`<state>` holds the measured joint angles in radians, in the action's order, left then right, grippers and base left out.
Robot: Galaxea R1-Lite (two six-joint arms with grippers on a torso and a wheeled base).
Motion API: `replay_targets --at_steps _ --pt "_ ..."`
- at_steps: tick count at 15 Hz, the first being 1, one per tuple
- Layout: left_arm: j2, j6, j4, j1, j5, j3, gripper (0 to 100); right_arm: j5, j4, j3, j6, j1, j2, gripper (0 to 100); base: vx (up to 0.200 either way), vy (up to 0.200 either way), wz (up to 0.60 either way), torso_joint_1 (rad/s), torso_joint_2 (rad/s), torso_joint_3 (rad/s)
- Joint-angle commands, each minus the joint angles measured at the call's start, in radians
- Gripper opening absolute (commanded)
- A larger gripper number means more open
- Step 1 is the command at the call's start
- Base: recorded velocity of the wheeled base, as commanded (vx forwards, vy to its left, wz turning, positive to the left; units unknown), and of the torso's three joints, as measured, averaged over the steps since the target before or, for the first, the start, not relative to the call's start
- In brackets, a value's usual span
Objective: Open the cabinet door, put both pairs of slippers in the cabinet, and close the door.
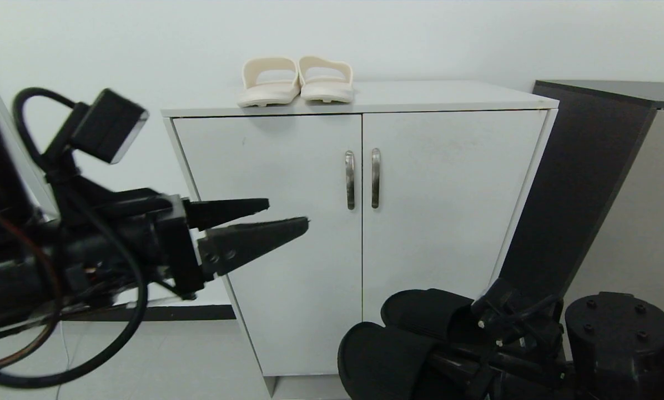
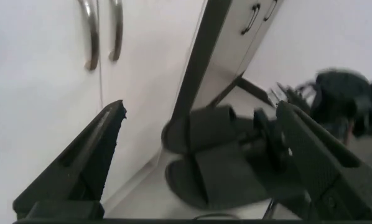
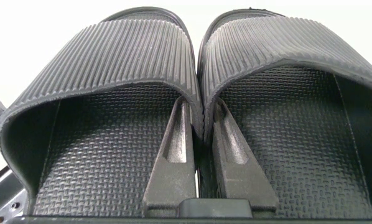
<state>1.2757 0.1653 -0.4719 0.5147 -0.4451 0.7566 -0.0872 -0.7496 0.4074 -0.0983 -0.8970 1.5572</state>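
A white cabinet (image 1: pixel 287 289) stands with both doors shut, its two metal handles (image 1: pixel 362 179) side by side at the middle. A cream pair of slippers (image 1: pixel 296 82) lies on its top, toward the left. My left gripper (image 1: pixel 287 214) hovers open in front of the left door, left of the handles (image 2: pixel 102 31) and a little below them, holding nothing. My right gripper (image 3: pixel 201 106) is shut on the black pair of slippers (image 3: pixel 142 93), pinching their adjoining inner edges. The black slippers (image 1: pixel 404 339) hang low in front of the right door.
A dark grey cabinet (image 1: pixel 582 194) stands right beside the white one. A pale wall rises behind both. Light floor (image 1: pixel 160 361) lies open to the left of the cabinet's base.
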Motion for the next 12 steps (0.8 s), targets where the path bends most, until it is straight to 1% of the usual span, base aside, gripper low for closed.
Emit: replay_targets --at_steps 1,3,5,7,9,10,12 --pt "0.18 0.026 -0.025 0.073 0.031 0.133 100 0.0 -0.001 -0.002 0.0 0.0 0.0 0 0.0 0.0 0.0 0.0 0.0 0.0" --pt "0.254 0.06 -0.025 0.099 0.031 0.224 100 0.0 -0.001 -0.006 0.0 0.0 -0.002 0 0.0 0.0 0.0 0.0 0.0 0.0" --pt "0.323 0.069 -0.022 0.131 0.026 0.299 100 0.001 -0.001 -0.006 0.0 0.0 -0.002 0 0.0 0.0 0.0 0.0 0.0 0.0" --pt "0.379 0.08 -0.02 0.151 0.025 0.354 100 0.003 -0.001 -0.009 0.0 0.0 -0.005 0 0.0 0.0 0.0 0.0 0.0 0.0" --pt "0.429 0.106 -0.019 0.153 0.02 0.415 100 0.003 -0.001 -0.013 0.0 0.0 -0.005 0 0.0 0.0 0.0 0.0 0.0 0.0" --pt "0.452 0.108 -0.019 0.153 0.017 0.437 100 0.003 -0.001 -0.013 0.0 0.0 -0.003 0 0.0 0.0 0.0 0.0 0.0 0.0" --pt "0.471 0.112 -0.019 0.151 -0.01 0.449 100 0.003 -0.001 -0.018 0.0 0.0 -0.002 0 0.0 0.0 0.0 0.0 0.0 0.0"
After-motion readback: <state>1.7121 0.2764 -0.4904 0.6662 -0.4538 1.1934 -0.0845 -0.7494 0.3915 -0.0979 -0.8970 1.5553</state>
